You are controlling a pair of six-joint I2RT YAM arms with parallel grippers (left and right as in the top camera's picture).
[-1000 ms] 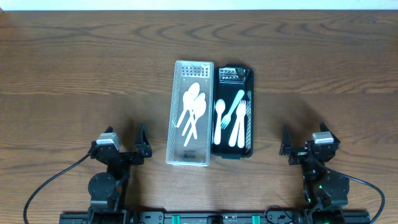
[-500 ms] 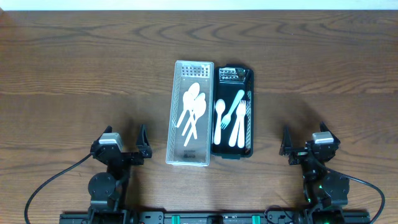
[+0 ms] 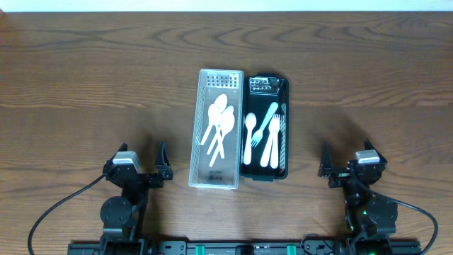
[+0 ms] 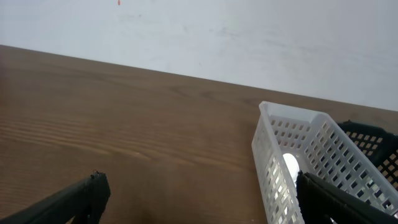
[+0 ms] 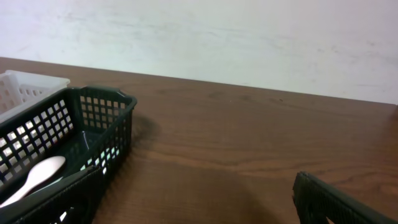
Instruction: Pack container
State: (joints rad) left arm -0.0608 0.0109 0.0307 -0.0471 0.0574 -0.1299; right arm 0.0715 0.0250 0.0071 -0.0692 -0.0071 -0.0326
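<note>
nothing has moved — left pincer (image 4: 199,190) wide by white basket (image 4: 309,142); right pincer (image 5: 196,186) wide by black basket (image 5: 93,115)

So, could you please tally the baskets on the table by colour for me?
white basket: 1
black basket: 1
Total: 2
</note>
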